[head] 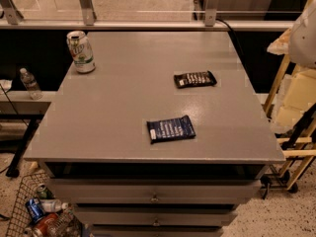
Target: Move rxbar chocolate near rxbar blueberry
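While both bars lie flat on the grey table top [113, 107], nothing of the move can be counted as done. The rxbar chocolate [195, 79], a small flat bar in a black wrapper with white lettering, is seen on the right-hand part of the top, towards the far edge. The rxbar blueberry [171, 129], a small flat bar in a dark blue wrapper with white lettering, is seen closer to the near edge, roughly midway across. A stretch of bare grey surface is left between the two: they are apart, not touching, and "near" is hardly earned yet.

The gripper cannot be made out for certain in this view, so how wide it stands cannot be told. What can be said is that neither bar is held, since both are resting on the table. A white rounded shape [303, 33] is caught at the right edge, but whether it belongs to the robot cannot be made out.

At the far left corner a green-and-white drinks can [80, 52] is stood upright, well apart from both bars, and no part in the move is expected of it.

So the whole job is judged to lie ahead: the black bar is still to be reached, gripped, lifted and set down just beside the blue one. Nothing is seen lying between them, so a short, unobstructed carry towards the near edge is judged to be all that is called for.
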Robot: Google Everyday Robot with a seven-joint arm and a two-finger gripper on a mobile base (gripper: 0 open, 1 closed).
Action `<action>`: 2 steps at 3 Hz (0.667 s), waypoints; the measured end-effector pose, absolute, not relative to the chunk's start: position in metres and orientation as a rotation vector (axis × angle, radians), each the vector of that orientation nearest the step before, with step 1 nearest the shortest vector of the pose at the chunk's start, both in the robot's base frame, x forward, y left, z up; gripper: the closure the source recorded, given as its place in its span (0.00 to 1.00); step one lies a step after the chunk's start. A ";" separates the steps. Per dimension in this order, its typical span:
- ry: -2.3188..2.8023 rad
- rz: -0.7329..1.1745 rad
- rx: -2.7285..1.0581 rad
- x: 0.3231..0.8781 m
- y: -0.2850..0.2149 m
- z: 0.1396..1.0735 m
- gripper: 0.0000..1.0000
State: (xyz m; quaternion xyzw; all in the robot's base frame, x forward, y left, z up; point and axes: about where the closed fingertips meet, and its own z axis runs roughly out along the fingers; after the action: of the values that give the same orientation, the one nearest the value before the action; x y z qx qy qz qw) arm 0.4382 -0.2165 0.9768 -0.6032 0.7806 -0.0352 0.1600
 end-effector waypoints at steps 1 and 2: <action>2.223 -0.112 -1.718 0.446 -0.219 0.979 0.00; 2.219 -0.099 -1.729 0.484 -0.225 0.975 0.00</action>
State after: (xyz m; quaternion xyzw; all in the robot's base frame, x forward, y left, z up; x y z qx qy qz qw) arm 0.4838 -0.2247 0.9751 -0.6060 0.7778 -0.0346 0.1628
